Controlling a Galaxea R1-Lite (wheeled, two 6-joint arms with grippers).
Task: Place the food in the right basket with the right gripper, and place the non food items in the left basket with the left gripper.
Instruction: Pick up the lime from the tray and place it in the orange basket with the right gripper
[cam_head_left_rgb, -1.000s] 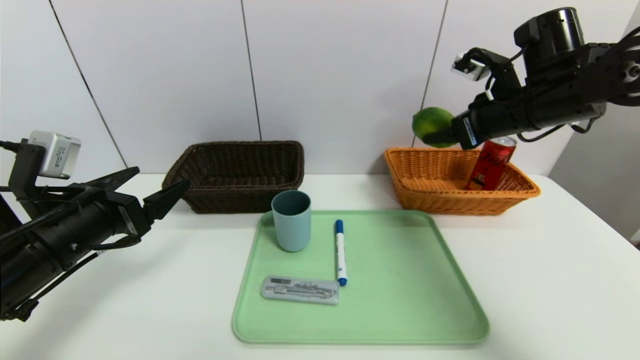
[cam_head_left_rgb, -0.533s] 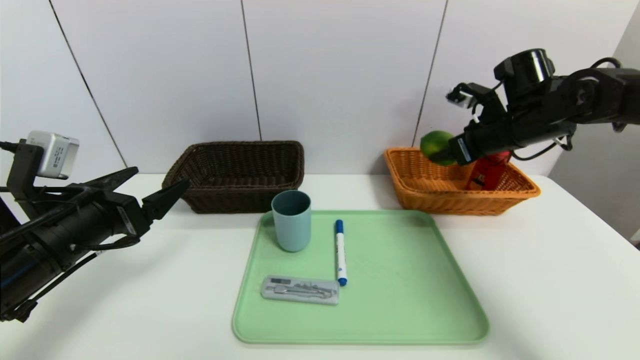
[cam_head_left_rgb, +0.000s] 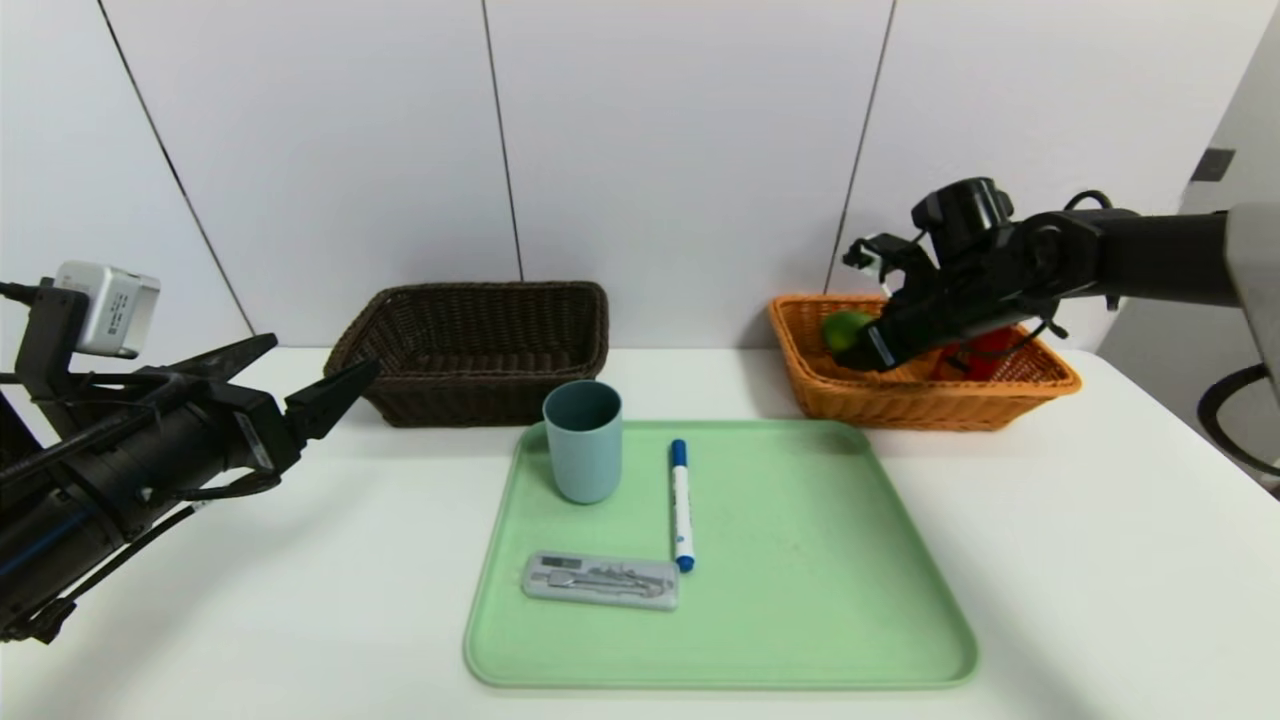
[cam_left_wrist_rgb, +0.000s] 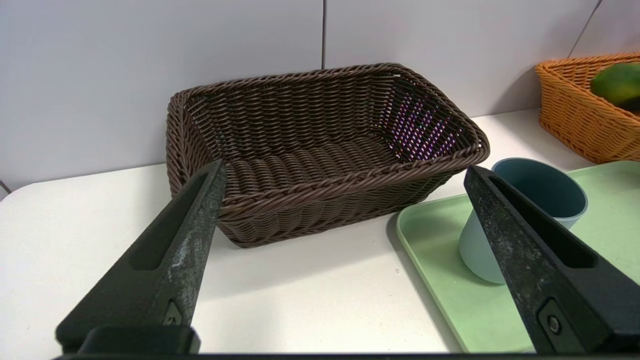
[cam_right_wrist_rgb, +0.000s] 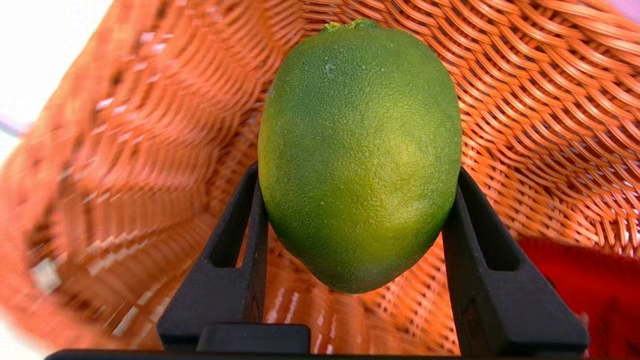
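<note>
My right gripper is shut on the green lime, holding it low inside the orange right basket. In the right wrist view the lime sits clamped between both black fingers, with the basket's wicker wall all around it. The red soda can lies in the same basket, mostly hidden behind the arm. My left gripper hangs open and empty at the left, in front of the dark brown left basket. The blue-grey cup, the marker and the grey case rest on the tray.
A light green tray lies in the middle of the white table, in front of both baskets. The brown basket holds nothing. The wall stands right behind the baskets.
My right arm has come down and forward with the lime, from above the orange basket's rim to inside it. The left arm has not moved.
</note>
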